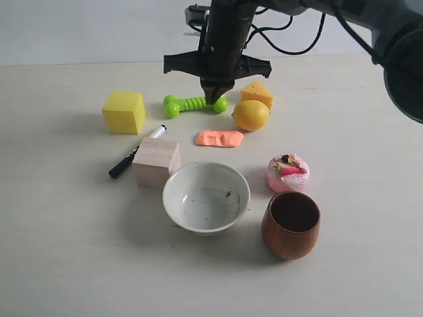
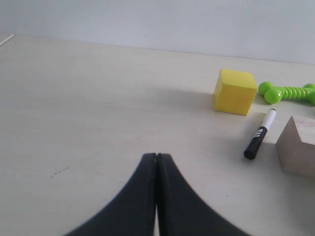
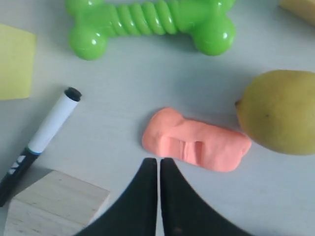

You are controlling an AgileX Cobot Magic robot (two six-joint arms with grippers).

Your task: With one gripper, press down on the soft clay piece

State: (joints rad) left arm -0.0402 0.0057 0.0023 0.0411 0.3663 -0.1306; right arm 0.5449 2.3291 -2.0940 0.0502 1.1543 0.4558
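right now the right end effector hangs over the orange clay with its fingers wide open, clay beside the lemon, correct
Not quite: the right end effector is shut, fingers pressed together, as the right wrist view shows. It does hang over the clay, which lies beside the lemon.

Bright, even light; soft shadows; wrist views slightly blurred.

Right gripper [image 1: 217,98] closed, pointing down; left gripper [image 2: 156,155] closed.
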